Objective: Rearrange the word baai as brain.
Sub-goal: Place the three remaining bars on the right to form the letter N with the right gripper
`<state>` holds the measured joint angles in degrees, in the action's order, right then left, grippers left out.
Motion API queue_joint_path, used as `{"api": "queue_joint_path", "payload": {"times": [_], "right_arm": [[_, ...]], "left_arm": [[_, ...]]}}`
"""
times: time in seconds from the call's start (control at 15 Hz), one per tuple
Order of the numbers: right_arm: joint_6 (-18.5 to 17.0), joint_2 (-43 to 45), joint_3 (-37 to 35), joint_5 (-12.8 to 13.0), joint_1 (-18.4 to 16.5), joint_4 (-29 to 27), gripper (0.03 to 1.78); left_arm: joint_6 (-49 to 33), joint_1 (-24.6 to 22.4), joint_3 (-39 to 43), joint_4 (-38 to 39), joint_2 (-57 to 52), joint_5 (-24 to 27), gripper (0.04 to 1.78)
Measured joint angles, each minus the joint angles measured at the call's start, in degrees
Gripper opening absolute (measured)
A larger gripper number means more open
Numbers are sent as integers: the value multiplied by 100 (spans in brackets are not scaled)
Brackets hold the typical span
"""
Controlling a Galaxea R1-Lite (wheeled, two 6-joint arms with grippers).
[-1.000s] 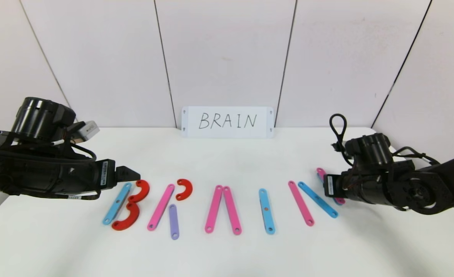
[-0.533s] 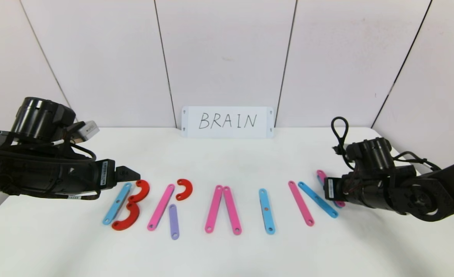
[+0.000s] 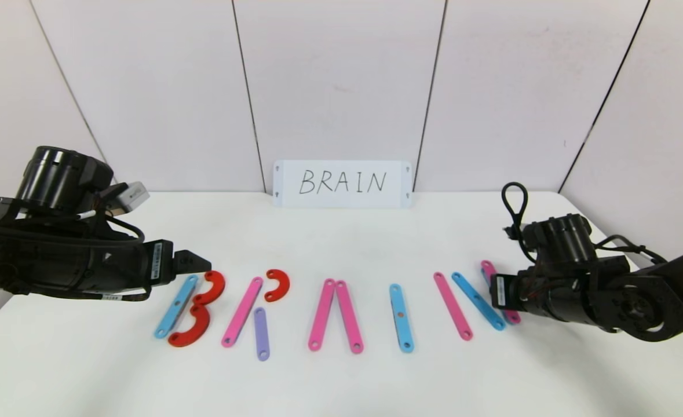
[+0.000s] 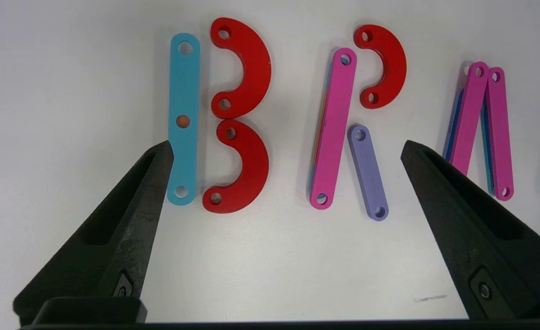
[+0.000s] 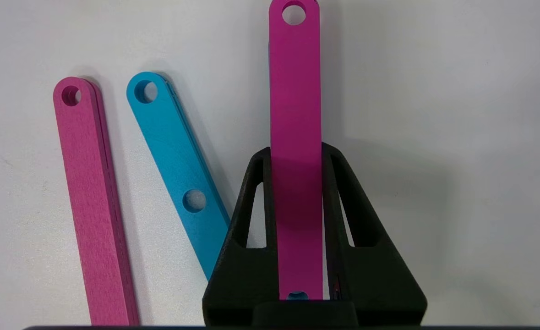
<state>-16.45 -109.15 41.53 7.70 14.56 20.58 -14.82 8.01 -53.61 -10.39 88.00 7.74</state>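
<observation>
Right end effector slid lower-right since earlier, clamped on the last pink strip; left end effector hangs spread apart at mid-left.

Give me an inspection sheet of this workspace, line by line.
Surface: white table, a small grey mark seen.
Job's things: letters B, R, A, I laid out; N's last pink strip not yet released.
Clutter: BRAIN card at the back.
Grippers: left tool open above the B and R; right tool shut on the pink strip.
Cables: loop on right arm.
Surroundings: white wall panels.
</observation>
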Motion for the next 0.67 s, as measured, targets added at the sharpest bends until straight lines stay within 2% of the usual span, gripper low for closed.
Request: {"api": "queue_joint_path", "payload": {"times": [0.4, 0.53, 0.67], "right_arm": [[2, 30, -30, 1, 0, -11, 35], [0, 56, -38, 4, 0, -7, 48], [2, 89, -55, 6, -4, -10, 73]], "left_arm": [[-2, 9, 6, -2, -5, -4, 174], [-2, 9, 6, 0, -9, -6, 174], [0, 9, 12, -2, -22, 2, 174]]}}
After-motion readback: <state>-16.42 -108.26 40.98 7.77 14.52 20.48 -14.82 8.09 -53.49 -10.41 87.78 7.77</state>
